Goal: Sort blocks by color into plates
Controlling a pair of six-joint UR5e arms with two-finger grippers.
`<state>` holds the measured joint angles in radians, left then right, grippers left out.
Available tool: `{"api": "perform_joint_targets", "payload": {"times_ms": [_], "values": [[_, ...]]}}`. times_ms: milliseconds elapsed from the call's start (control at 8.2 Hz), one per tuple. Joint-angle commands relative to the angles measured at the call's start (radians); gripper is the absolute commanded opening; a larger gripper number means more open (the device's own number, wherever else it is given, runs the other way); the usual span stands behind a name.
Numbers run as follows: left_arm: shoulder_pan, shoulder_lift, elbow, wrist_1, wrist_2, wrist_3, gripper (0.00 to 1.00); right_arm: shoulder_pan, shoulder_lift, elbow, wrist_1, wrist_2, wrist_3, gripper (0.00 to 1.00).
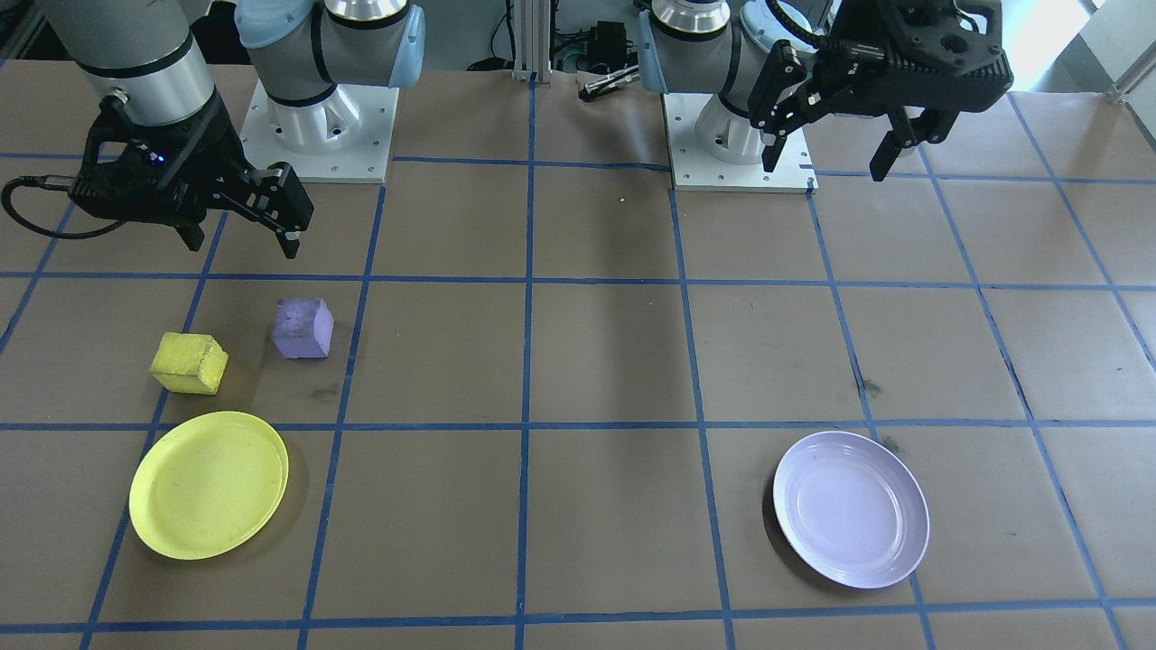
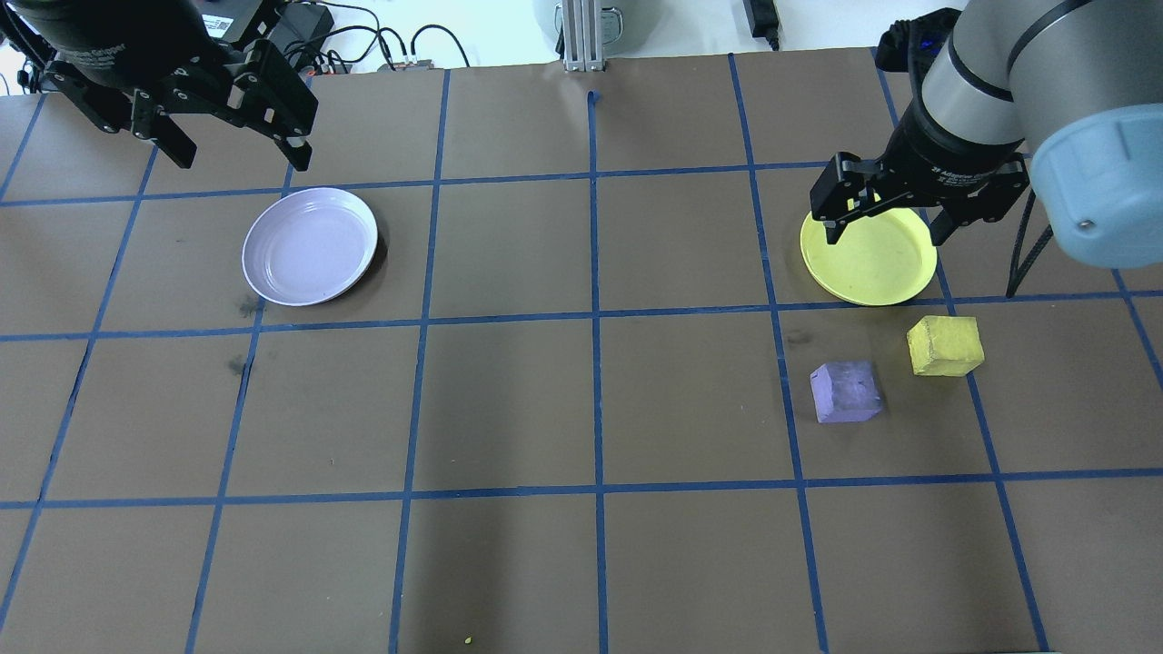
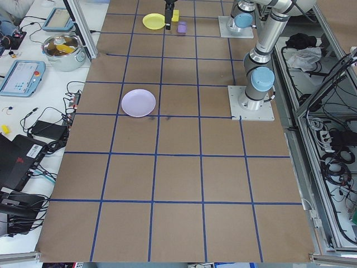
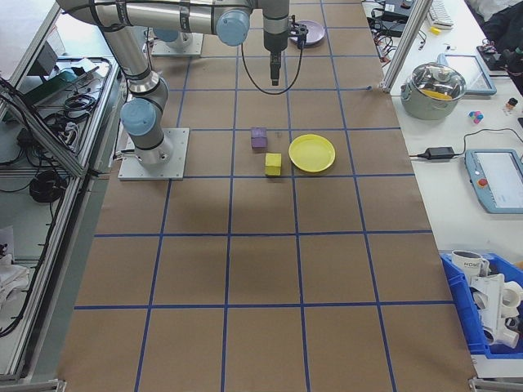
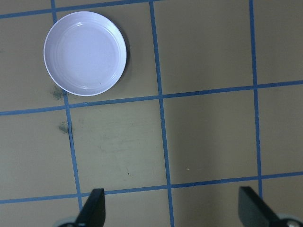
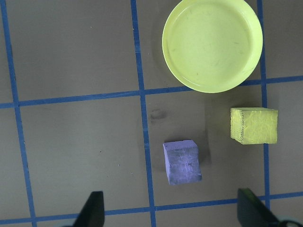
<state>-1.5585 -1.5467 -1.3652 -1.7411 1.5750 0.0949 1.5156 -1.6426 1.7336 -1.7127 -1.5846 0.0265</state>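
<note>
Front view: right gripper [image 1: 242,236] hung wide open above the table, nothing held. The purple block [image 1: 302,328] sat at about 2 o'clock from the yellow block [image 1: 190,363], yellow plate [image 1: 209,484] at 6.

Overhead: left gripper [image 2: 232,150] was spread too, with the lavender plate [image 2: 310,245] at 5 o'clock.

Right wrist view: the blocks sat close, so a sloppy descent could've nudged the neighbour. The yellow one's long axis ran 3-to-9.
</note>
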Motion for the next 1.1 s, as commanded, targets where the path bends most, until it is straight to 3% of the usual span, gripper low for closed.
{"api": "perform_joint_targets", "payload": {"times_ms": [0, 366, 732, 976], "values": [[0.0, -0.01, 0.0, 0.002, 0.003, 0.0, 1.0, 0.0, -0.002, 0.0, 0.031, 0.003, 0.001, 1.0], [0.0, -0.003, -0.002, 0.002, 0.003, 0.0, 1.0, 0.0, -0.002, 0.0, 0.038, 0.003, -0.005, 1.0], [-0.002, -0.012, -0.002, 0.002, 0.0, 0.0, 1.0, -0.026, -0.016, -0.002, 0.035, -0.061, -0.01, 1.0], [0.001, -0.003, -0.002, 0.003, -0.001, 0.002, 1.0, -0.108, 0.001, 0.01, 0.038, -0.064, -0.013, 1.0]]}}
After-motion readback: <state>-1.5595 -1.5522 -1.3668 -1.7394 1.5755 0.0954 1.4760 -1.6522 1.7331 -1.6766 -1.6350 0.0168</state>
